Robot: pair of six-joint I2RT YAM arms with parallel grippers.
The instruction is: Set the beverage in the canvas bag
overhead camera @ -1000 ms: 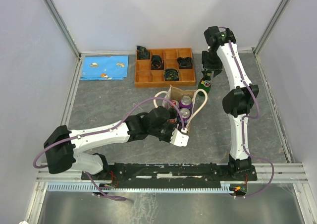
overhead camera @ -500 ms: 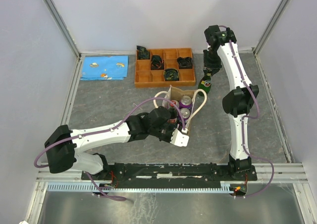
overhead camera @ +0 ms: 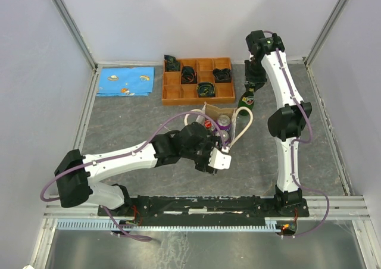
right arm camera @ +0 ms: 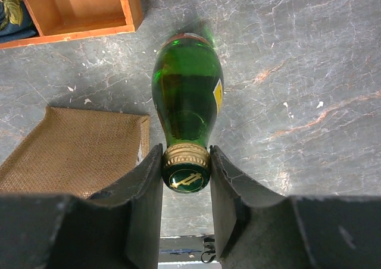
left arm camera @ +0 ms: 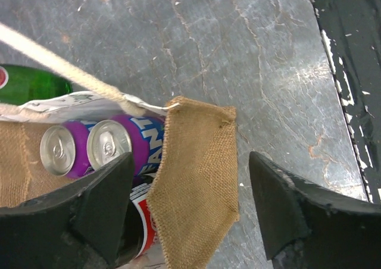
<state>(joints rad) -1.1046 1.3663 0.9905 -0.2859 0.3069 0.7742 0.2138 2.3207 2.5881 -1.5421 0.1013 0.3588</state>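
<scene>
The beverage, a green glass bottle point(right arm camera: 187, 96) with a gold-banded cap, stands on the grey table just behind the canvas bag point(overhead camera: 209, 110). My right gripper point(right arm camera: 186, 168) is shut on its cap; from above the bottle point(overhead camera: 246, 100) shows under that wrist. The tan canvas bag point(left arm camera: 196, 174) holds two purple cans point(left arm camera: 110, 144) and a cola bottle point(left arm camera: 143, 221). My left gripper point(left arm camera: 190, 191) is open, and the bag's near corner lies loose between its fingers. A cream rope handle point(left arm camera: 59, 72) drapes over the bag's mouth.
An orange wooden compartment tray point(overhead camera: 178, 101) with several dark items sits behind the bag. A blue patterned cloth point(overhead camera: 125, 81) lies at the back left. A black rail point(overhead camera: 202, 205) runs along the near edge. Pale walls close in both sides.
My left gripper has opened and let go of the bag's near wall, its wrist shifting slightly back. The right gripper has closed on the bottle's cap.
</scene>
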